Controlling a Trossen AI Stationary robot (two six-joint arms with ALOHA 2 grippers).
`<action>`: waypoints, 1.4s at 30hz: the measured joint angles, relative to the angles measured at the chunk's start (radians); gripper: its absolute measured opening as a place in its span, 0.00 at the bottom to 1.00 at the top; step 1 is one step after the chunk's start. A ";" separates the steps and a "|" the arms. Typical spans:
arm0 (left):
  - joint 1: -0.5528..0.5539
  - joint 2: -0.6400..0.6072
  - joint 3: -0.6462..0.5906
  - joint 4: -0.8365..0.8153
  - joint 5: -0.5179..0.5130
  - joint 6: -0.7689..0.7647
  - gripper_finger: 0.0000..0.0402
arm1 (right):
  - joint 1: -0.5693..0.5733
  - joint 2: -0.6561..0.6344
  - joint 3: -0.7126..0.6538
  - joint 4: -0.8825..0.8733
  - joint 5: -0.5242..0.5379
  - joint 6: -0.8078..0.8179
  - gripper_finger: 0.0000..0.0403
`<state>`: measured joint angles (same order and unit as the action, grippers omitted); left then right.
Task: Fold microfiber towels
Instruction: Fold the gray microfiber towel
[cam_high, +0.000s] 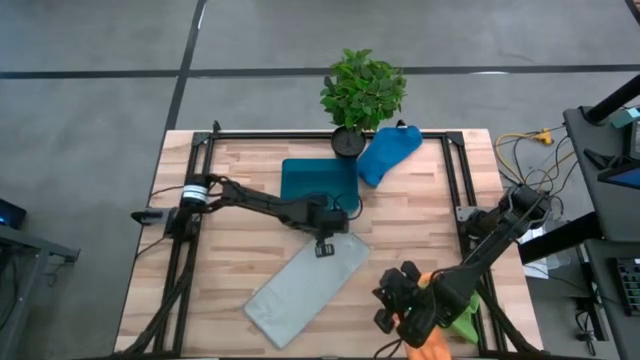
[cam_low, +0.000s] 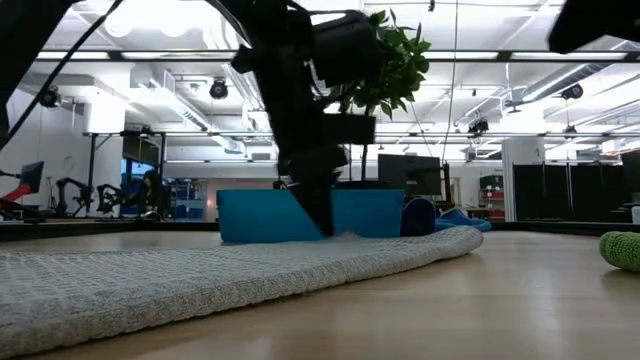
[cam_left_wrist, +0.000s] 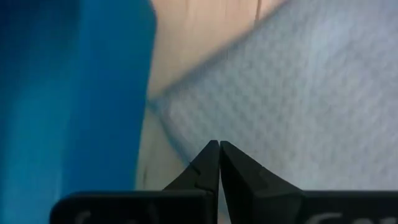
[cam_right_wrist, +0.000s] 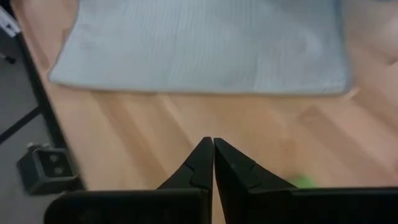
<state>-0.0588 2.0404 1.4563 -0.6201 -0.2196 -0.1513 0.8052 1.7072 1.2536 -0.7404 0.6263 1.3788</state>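
Note:
A grey-white towel (cam_high: 305, 285), folded to a long rectangle, lies flat and slantwise on the wooden table's near middle. My left gripper (cam_high: 325, 247) is shut and points steeply down at the towel's far end (cam_left_wrist: 186, 106), beside the blue tray (cam_high: 315, 178). My right gripper (cam_high: 385, 320) is shut above bare wood (cam_right_wrist: 186, 124) near the table's near right, between the grey-white towel and a crumpled orange towel (cam_high: 430, 348) and lime green towel (cam_high: 465, 325). A bright blue towel (cam_high: 388, 152) lies bunched at the far right. My left gripper has its shut fingertips (cam_low: 333, 228) right at the grey-white towel's far end, coming from above. Whether they touch the cloth I cannot tell. The towel lies flat on the table.
A potted plant (cam_high: 362, 90) stands at the table's far edge beside the tray and the blue towel. Black rails (cam_high: 200, 200) run along the table's left and right sides. Bare wood lies to the left of the grey-white towel.

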 joint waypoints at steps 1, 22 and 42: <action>-0.003 -0.002 -0.005 -0.034 0.000 0.000 0.00 | 0.000 0.000 0.002 0.002 0.016 -0.008 0.02; -0.168 -0.003 -0.068 0.178 -0.041 -0.018 0.00 | -0.018 -0.001 0.025 -0.012 0.056 -0.009 0.02; -0.211 -0.119 -0.073 -0.210 -0.257 -0.461 0.00 | -0.037 0.001 0.037 -0.012 0.057 -0.072 0.02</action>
<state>-0.2696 1.9214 1.3829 -0.8301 -0.4763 -0.6125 0.7679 1.7081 1.2907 -0.7525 0.6833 1.3070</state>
